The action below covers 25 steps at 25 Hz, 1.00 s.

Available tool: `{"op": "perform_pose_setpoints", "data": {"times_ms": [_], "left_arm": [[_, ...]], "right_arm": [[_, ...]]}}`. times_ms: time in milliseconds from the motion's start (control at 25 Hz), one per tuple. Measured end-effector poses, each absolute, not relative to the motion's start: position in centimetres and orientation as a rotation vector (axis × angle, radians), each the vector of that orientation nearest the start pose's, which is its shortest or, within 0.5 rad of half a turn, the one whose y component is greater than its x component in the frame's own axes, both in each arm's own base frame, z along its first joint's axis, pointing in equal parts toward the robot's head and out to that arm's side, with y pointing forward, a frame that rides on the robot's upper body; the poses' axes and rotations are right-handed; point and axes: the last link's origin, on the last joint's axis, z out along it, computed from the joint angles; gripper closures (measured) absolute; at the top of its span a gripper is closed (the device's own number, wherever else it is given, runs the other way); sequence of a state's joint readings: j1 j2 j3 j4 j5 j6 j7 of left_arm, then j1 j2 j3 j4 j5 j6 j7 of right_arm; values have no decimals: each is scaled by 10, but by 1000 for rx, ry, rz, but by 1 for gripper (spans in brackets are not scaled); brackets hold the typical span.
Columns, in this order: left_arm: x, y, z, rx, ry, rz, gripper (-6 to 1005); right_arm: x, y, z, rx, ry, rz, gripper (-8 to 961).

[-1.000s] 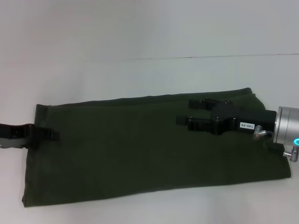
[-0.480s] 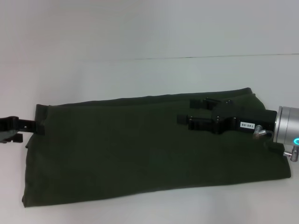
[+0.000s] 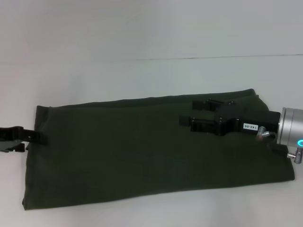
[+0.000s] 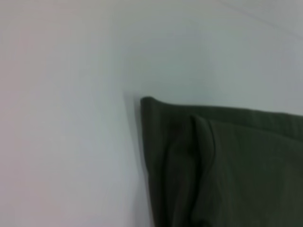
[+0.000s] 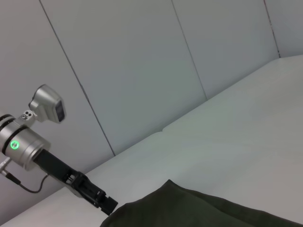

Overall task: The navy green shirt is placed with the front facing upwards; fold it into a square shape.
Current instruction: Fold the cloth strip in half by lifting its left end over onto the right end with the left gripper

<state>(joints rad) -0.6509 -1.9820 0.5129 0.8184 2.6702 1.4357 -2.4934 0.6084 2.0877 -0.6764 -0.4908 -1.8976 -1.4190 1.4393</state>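
The left gripper (image 3: pixel 35 137) is reaching in low from the left edge of the head view, its black fingers pointing right, open wide. The right gripper (image 3: pixel 189 113) is extending in from the right edge at mid-height, its silver wrist showing a lit ring at the frame's border, its two black fingers lying parallel with a gap between them, pointing left.

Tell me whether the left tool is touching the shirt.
Cannot tell. In the head view the left tool overlaps the shirt's left edge, but neither contact nor a gap shows; the right wrist view is no clearer.
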Motion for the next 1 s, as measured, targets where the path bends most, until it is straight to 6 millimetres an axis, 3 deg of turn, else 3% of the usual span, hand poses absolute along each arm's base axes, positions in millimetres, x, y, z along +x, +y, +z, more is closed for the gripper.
{"op": "perform_pose_setpoints", "data": {"times_ms": [1000], "left_arm": [[-330, 372, 65, -1980, -1737, -24, 160]], "right_arm": [[246, 352, -26, -2610, 836, 840, 68]]}}
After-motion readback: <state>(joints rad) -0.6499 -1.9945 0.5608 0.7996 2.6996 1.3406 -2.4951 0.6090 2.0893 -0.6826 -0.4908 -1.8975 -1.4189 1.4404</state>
